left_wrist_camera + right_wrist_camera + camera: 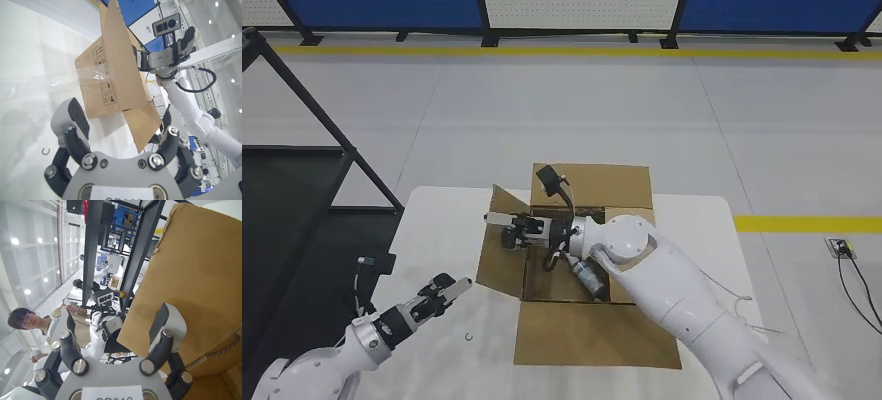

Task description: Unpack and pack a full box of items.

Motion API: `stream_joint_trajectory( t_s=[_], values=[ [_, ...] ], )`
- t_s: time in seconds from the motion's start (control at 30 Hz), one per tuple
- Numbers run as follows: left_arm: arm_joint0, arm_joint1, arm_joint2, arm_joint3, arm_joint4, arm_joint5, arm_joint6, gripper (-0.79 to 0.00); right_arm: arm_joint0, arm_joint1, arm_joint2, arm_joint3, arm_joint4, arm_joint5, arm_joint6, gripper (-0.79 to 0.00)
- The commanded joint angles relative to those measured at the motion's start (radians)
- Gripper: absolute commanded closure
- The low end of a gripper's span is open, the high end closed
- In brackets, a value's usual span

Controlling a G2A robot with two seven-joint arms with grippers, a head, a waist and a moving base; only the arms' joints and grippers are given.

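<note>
An open cardboard box (592, 335) stands in the middle of the white table (442, 230) with its flaps spread out. A dark bottle-shaped item (589, 277) lies inside it. My right gripper (504, 228) hangs at the box's left flap (189, 266). It is open, with one finger (160, 317) against the flap's face and the flap's edge between the fingers. My left gripper (447, 290) hovers low over the table to the left of the box (111, 62). It is open (121, 104) and holds nothing. The right arm's wrist (162, 60) shows behind the flap.
A small C-shaped ring (469, 336) lies on the table near the left gripper, and shows again as the ring (45, 151). A black metal frame (332, 150) rises off the table's left side. The table's left part is bare white surface.
</note>
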Motion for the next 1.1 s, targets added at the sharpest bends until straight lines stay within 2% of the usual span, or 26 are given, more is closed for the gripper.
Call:
stream_joint_trajectory(
  t_s=[0.0,0.1,0.23,0.43,0.67,1.07],
  values=[
    [-0.006,-0.001,0.015,0.003,0.008,0.026,0.012,-0.785,0.010,-0.017,-0.015,0.027,-0.013,0.004,-0.018,-0.785],
    [-0.026,-0.003,0.043,0.014,0.038,0.075,0.027,-0.785,0.022,-0.041,-0.028,0.068,-0.009,-0.003,-0.020,-0.785],
    [-0.055,-0.005,0.090,0.030,0.130,0.150,0.056,-0.785,0.031,-0.066,-0.029,0.117,0.005,-0.060,-0.003,-0.785],
    [-0.077,-0.008,0.138,0.055,0.208,0.226,0.081,-0.785,0.040,-0.084,-0.003,0.165,0.030,-0.142,0.034,-0.785],
    [-0.089,-0.011,0.153,0.098,0.220,0.262,0.085,-0.785,0.029,-0.072,0.054,0.167,0.033,-0.229,0.068,-0.785],
    [-0.123,-0.015,0.192,0.151,0.291,0.314,0.089,-0.785,-0.023,-0.030,0.144,0.100,-0.022,-0.216,0.084,-0.785]
  ],
)
